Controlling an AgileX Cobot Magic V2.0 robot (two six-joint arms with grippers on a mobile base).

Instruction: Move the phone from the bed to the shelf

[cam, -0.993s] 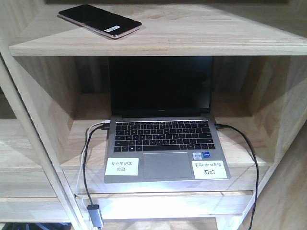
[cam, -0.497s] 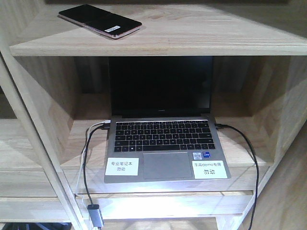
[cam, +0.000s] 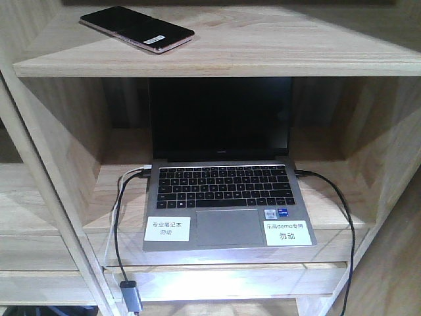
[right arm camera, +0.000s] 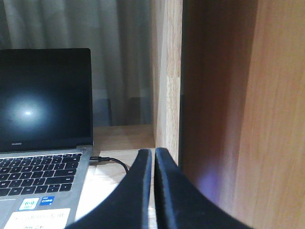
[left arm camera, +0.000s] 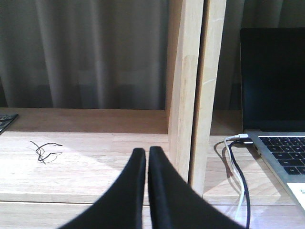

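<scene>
The phone (cam: 137, 29) lies flat on the top board of the shelf (cam: 263, 49), above the compartment holding the open laptop (cam: 223, 191) (screen dark). Neither tool touches it. The left tool (left arm camera: 147, 157) has its fingers pressed together, empty, with the laptop off to its right. The right tool (right arm camera: 153, 160) is likewise closed on nothing, the laptop to its left.

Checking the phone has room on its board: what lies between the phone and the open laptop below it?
In the front view, only the shelf's thick top board: the phone lies on it, the laptop sits in the compartment underneath.
</scene>
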